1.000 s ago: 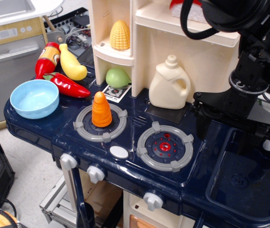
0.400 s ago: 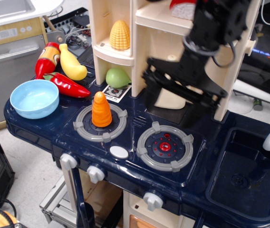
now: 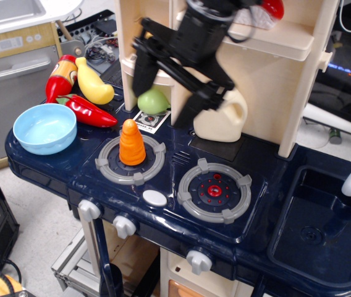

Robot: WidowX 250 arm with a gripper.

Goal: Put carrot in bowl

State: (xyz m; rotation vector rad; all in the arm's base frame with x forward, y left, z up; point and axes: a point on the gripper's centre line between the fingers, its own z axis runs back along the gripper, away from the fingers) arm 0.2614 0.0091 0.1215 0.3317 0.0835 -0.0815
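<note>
toy stove (image 3: pixel 163 185); tool (image 3: pixel 163 93) wide open, empty, above carrot (image 3: pixel 131 143)

red chilli (image 3: pixel 89 111) | banana (image 3: pixel 93 82) | cream jug (image 3: pixel 222 120) | right burner (image 3: pixel 215 191)

floor (image 3: pixel 33 229): pale speckled | left: grey metal cabinet (image 3: pixel 8 80) | light: even

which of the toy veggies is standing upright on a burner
The orange carrot, standing tip-up on the left burner. The red chilli and yellow banana-shaped piece lie flat behind the bowl.
</note>
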